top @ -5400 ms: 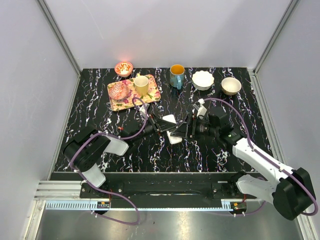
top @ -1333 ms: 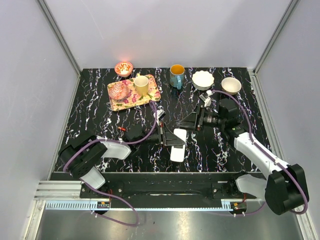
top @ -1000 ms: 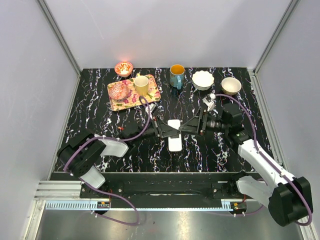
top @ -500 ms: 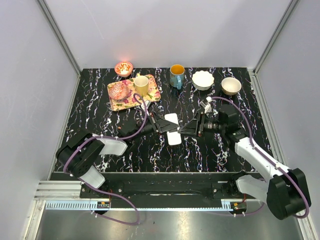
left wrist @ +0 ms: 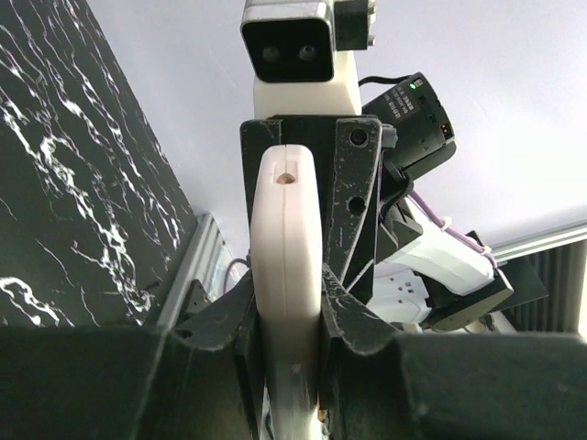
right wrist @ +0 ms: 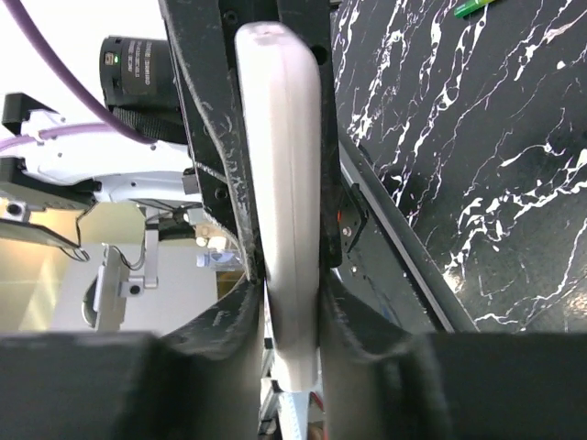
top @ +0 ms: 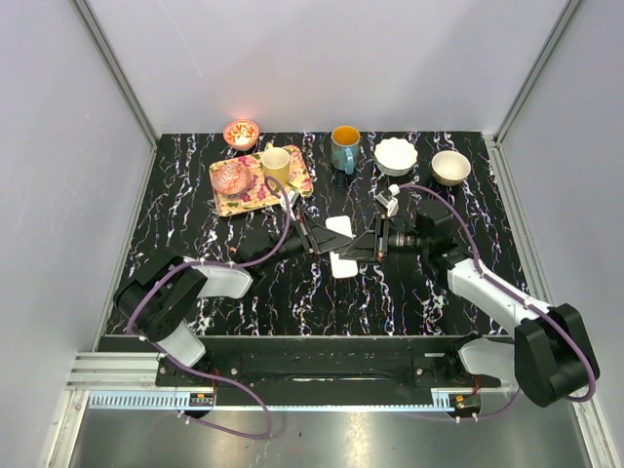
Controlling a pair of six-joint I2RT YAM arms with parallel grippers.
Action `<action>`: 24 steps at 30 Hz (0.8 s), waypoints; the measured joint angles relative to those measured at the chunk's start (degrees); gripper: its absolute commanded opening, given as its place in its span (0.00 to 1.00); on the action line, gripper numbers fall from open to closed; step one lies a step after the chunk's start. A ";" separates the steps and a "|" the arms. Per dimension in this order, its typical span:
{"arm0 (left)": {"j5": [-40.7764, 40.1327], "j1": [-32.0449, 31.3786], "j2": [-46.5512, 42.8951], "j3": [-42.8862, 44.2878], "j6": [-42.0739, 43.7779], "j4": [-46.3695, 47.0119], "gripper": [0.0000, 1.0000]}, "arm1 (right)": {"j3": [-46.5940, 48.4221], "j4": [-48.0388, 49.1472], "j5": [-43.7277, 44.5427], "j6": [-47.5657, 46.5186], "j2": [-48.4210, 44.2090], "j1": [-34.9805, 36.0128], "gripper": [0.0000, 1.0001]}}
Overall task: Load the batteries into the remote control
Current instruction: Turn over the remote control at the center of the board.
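The white remote control [top: 339, 231] is held up over the middle of the table, between the two arms. My left gripper [top: 318, 240] is shut on it from the left. My right gripper [top: 365, 247] comes from the right and its fingers press both faces of it. In the left wrist view the remote control [left wrist: 286, 229] stands edge-on in my left gripper [left wrist: 286, 307]. In the right wrist view the remote control [right wrist: 280, 137] sits in my right gripper [right wrist: 292, 302]. A green battery [right wrist: 477, 5] lies on the table at that view's top edge.
At the back left a floral tray [top: 293, 182] carries a yellow cup [top: 276, 166] and a pink object [top: 231, 177]. Along the back stand a small orange bowl [top: 241, 133], a blue mug [top: 344, 148], a white bowl [top: 396, 156] and a beige bowl [top: 450, 167].
My right gripper has come left and its jaws have narrowed onto the remote control. The remote, still in my left gripper, has shifted a little toward the back.
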 measured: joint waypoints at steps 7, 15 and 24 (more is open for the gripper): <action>0.28 0.48 0.81 0.20 -2.05 0.33 0.41 | 0.20 2.80 -1.38 0.87 1.46 0.07 0.00; 0.46 12.13 0.57 -0.04 -5.84 0.98 0.99 | 10.27 -28.59 15.50 -13.92 -6.23 0.90 0.00; -4.00 17.75 -23.87 -6.23 5.03 -17.84 0.99 | 30.80 -57.81 65.59 -25.92 6.88 6.78 0.00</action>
